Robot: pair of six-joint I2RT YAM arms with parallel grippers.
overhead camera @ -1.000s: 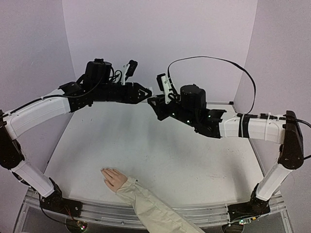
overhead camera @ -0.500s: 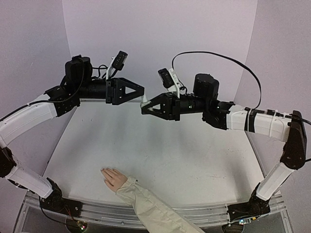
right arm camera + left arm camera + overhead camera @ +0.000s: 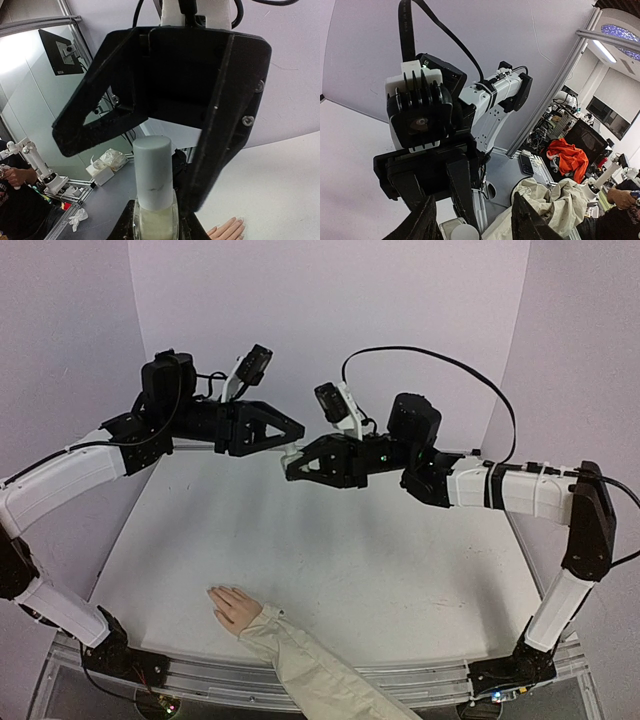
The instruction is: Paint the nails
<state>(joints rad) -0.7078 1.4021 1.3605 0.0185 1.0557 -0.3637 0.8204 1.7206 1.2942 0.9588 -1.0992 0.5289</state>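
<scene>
The pale pink mannequin hand (image 3: 233,606) lies flat near the table's front left, with a cream sleeve (image 3: 310,670). Its nails (image 3: 213,592) are too small to make out. It also shows in the right wrist view (image 3: 227,231). My right gripper (image 3: 291,466) is held high over the table's back and is shut on a small bottle (image 3: 153,217) with a white cap (image 3: 152,172). My left gripper (image 3: 297,433) is open. Its two black fingers (image 3: 100,117) stand on either side of the cap without touching it. The cap also shows in the left wrist view (image 3: 461,233).
Purple walls close the back and both sides. The white table (image 3: 400,570) ends in a metal rail (image 3: 400,680) at the front, where both arm bases sit. Cream cloth (image 3: 555,200) and an orange garment (image 3: 567,157) lie beyond the table.
The two grippers drew apart and turned to point at each other. Since then the left gripper has edged right and the right gripper left, so the open left jaws now straddle the bottle cap.
</scene>
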